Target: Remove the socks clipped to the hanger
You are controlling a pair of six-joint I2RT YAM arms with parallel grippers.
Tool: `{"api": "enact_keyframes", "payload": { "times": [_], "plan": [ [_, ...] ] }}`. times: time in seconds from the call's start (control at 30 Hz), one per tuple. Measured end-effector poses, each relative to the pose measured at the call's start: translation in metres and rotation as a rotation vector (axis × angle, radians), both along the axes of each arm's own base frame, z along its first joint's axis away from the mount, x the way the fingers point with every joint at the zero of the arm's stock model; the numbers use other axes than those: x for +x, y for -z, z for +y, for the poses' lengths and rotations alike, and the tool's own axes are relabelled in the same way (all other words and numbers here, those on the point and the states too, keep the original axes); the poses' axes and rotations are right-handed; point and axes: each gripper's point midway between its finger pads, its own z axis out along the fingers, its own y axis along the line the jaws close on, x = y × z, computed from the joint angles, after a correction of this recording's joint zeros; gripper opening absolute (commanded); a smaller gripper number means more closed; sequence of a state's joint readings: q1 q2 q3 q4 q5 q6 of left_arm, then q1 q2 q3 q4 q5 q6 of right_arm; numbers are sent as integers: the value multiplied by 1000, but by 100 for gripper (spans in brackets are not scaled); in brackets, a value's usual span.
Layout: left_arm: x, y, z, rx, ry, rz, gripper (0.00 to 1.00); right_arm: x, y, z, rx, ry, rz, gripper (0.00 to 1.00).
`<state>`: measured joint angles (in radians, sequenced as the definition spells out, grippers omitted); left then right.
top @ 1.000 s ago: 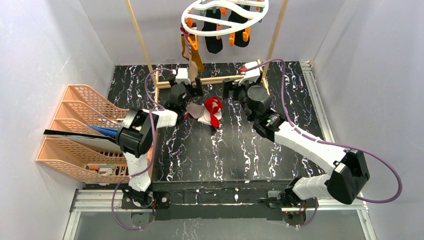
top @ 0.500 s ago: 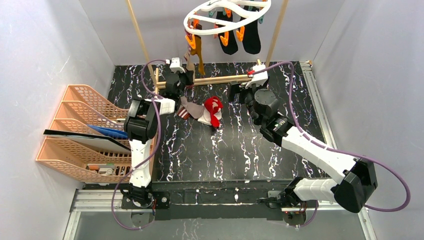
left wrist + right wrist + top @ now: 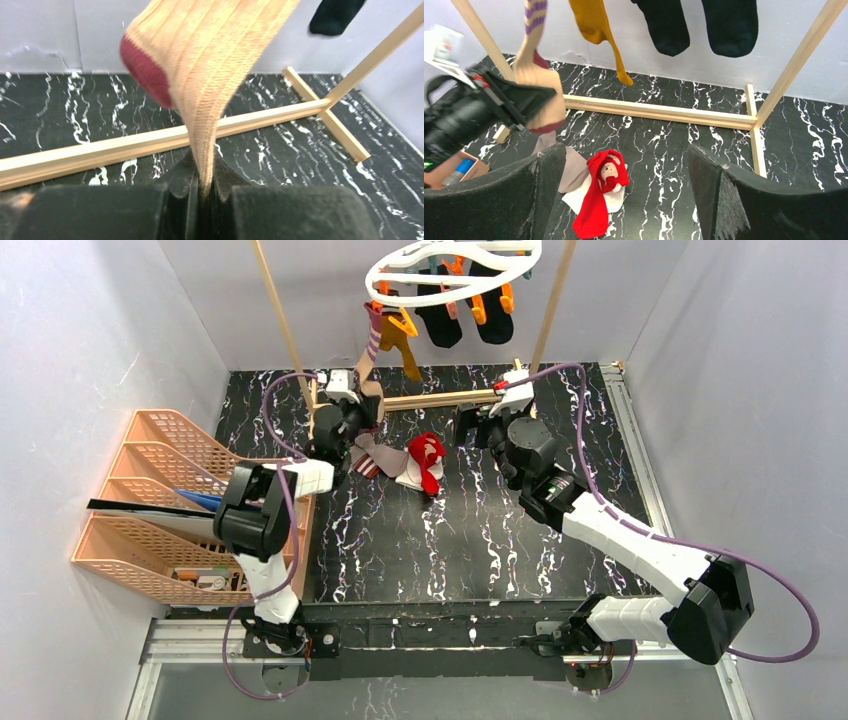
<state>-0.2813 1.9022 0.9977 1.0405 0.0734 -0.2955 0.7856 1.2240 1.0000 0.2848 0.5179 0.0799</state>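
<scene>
The white hanger (image 3: 455, 265) hangs at the top back, with orange clips. A beige sock with a maroon toe (image 3: 200, 65) and purple-striped cuff (image 3: 372, 340) stretches from a clip down into my left gripper (image 3: 360, 398), which is shut on its foot (image 3: 541, 95). In the left wrist view the fabric is pinched between the fingers (image 3: 175, 185). A mustard sock (image 3: 596, 25) and two black socks (image 3: 666, 25) (image 3: 731, 25) still hang clipped. My right gripper (image 3: 626, 165) stands open and empty above the table, right of a loose pile with a red sock (image 3: 428, 455).
The wooden rack frame's base bar (image 3: 440, 398) and two slanted uprights (image 3: 280, 310) surround the hanger. Grey and white socks (image 3: 574, 175) lie under the red one. Orange mesh trays (image 3: 160, 500) stand at the left edge. White walls enclose the black marbled table (image 3: 450, 540).
My left gripper went from open to shut on the beige sock and has risen slightly; the hanger swung. The right gripper shifted slightly right and stays open.
</scene>
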Motion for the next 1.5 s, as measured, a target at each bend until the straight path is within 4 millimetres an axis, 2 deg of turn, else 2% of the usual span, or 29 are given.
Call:
{"api": "enact_keyframes", "payload": {
  "times": [0.13,0.2,0.33,0.4,0.53,0.67,0.8,0.97,1.07,1.2,1.23,1.27,1.5],
  "plan": [
    [-25,-43,1,-10,7,-85,0,0,4,4,3,-15,12,97],
    [-39,-61,-4,-10,25,-123,0,1,8,7,4,-22,21,97],
    [-73,-85,-23,-4,82,-181,0,1,13,10,0,-32,36,96],
    [-81,-89,-33,-3,107,-191,0,0,14,11,1,-39,41,96],
    [-113,-92,-57,12,175,-205,0,-5,13,22,14,-106,44,96],
    [-139,-88,-72,33,222,-204,0,-13,5,38,47,-205,30,98],
    [-155,-81,-70,54,236,-188,0,-21,-4,53,86,-295,12,98],
    [-166,-77,-61,71,218,-173,0,-23,-22,86,143,-446,-12,99],
    [-171,-75,-60,75,217,-169,0,-16,-33,100,199,-512,-16,98],
    [-178,-69,-64,83,232,-153,0,6,-44,112,261,-515,-15,98],
    [-180,-67,-65,86,237,-150,0,7,-53,112,278,-517,-28,98],
    [-181,-66,-66,89,241,-147,0,14,-48,116,284,-512,-17,98],
    [-187,-62,-74,98,266,-137,0,39,-61,132,383,-479,-38,97]
  ]
}}
